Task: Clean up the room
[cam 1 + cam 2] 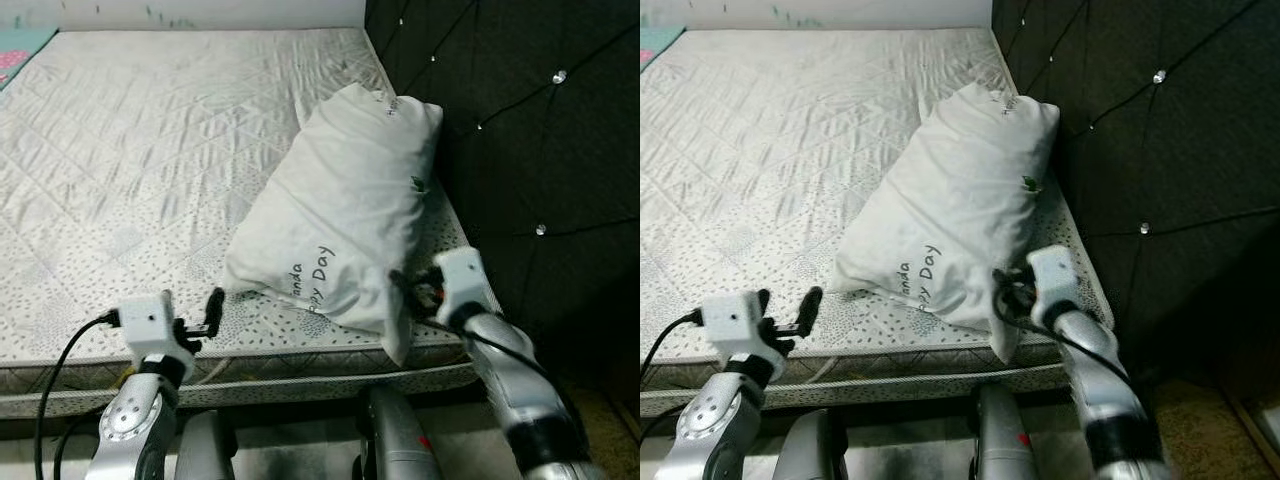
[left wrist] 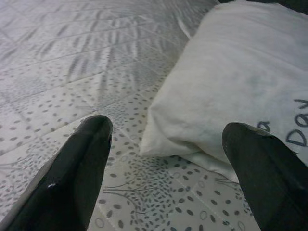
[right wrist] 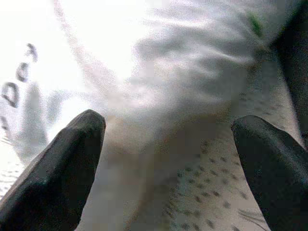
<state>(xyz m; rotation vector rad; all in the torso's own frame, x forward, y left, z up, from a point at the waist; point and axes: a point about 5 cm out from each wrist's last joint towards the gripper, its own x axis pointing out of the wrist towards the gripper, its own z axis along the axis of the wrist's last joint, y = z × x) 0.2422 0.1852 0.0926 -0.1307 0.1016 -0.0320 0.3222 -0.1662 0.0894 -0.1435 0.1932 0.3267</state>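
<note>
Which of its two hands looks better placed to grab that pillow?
Probably the right hand: open and already at the pillow corner hanging over the mattress edge. The left hand, also open, sits short of the pillow's other corner.

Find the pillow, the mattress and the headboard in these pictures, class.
pillow [image 1: 345,200], left eye view, middle of its white cover.
mattress [image 1: 130,170], left eye view, bare quilted top.
headboard [image 1: 530,130], left eye view, dark tufted panel.
</note>
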